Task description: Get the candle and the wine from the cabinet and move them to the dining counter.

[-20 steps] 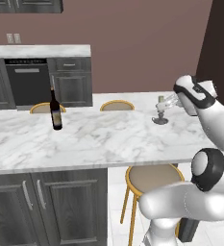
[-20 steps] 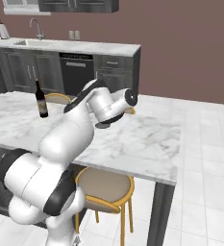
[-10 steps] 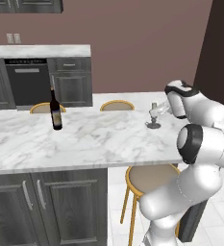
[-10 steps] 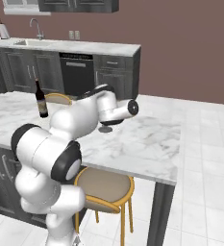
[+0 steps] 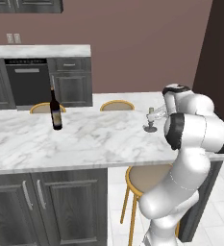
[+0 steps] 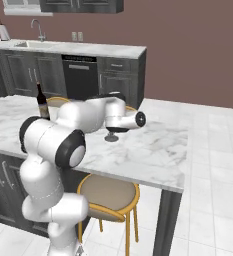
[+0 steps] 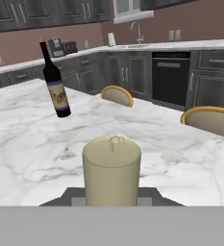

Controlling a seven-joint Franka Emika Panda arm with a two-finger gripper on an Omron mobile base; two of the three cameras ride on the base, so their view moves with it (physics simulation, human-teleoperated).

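Close in the hand view: candle (image 7: 112,168), cream, wick up, dead centre. Fingertips hidden behind it, so gripper (image 5: 154,115) opening impossible to tell, and whether it has hold of the candle likewise.

From the left base view: candle (image 5: 151,120) upright in its small grey holder, round base in the air above the dining counter (image 5: 94,144), toward the right end and nearer the far edge than the near one. Gripper right at the candle, reaching in from the right at candle height. From the right base view: holder base (image 6: 111,137) in the air over the marble just below the wrist, candle itself hidden behind the arm.

Farther off along the same slab: wine (image 5: 56,110) upright, well apart from the candle, near the far edge toward the left end. Same bottle in the hand view (image 7: 55,81) and right base view (image 6: 41,102).

Beyond the far edge: stool tops (image 5: 117,105). Under the near edge: another stool (image 5: 144,178).
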